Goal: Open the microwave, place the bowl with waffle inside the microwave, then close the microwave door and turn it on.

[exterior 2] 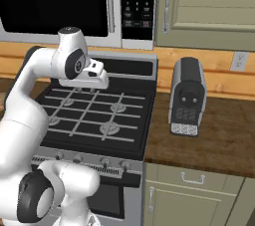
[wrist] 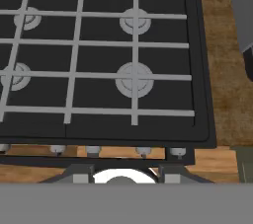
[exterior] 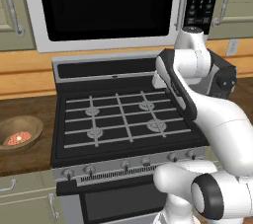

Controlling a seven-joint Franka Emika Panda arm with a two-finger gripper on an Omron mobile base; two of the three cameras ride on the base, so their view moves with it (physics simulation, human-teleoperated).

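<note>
Arm folded over the stove [exterior: 123, 114], hand facing down; fingers [wrist: 118, 172] slightly apart, holding nothing.

Bowl [exterior: 20, 131]: brown wood, smooth. Microwave door [exterior: 106, 6]: silver metal frame (glossy black glass). Stove [exterior: 123, 119]: matt black top, grey metal grates.

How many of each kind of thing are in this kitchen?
Silver-framed microwave: 1
Black-topped gas stove: 1
Round brown wooden bowl: 1
Small reddish-orange waffle: 1
Dark grey countertop appliance: 1
Total: 5
</note>
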